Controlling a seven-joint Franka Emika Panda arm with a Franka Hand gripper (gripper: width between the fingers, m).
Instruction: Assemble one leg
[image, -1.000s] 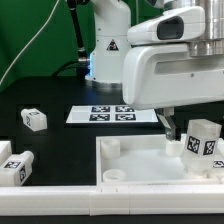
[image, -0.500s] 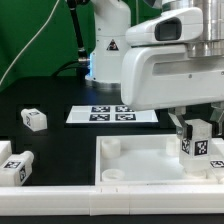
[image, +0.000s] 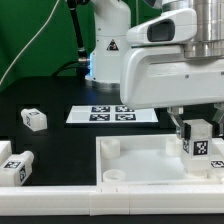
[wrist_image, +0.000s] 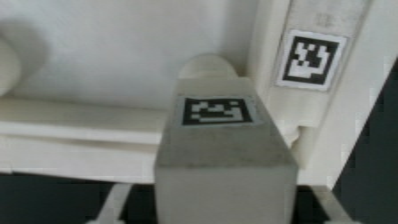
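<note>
A black table (image: 70, 140) is seen before a green backdrop (image: 25, 40), w/ the arm's white base (image: 105, 50) at the rear. The marker board (image: 112, 114) is laid flat near the middle. A large white tray piece (image: 150, 165) is set at the front. The leg (image: 198, 143) is held upright by the gripper (image: 197, 130), its jaws closed on the leg's sides, over the tray piece's end at the exterior view's right. The leg's lower end rests in the tray's corner. In the wrist view the leg (wrist_image: 222, 150) is shown w/ a tag facing the camera and the tray piece (wrist_image: 107, 90) behind. A spare post (image: 34, 119) and a second post (image: 15, 165) are lying on the table at the exterior view's left.
</note>
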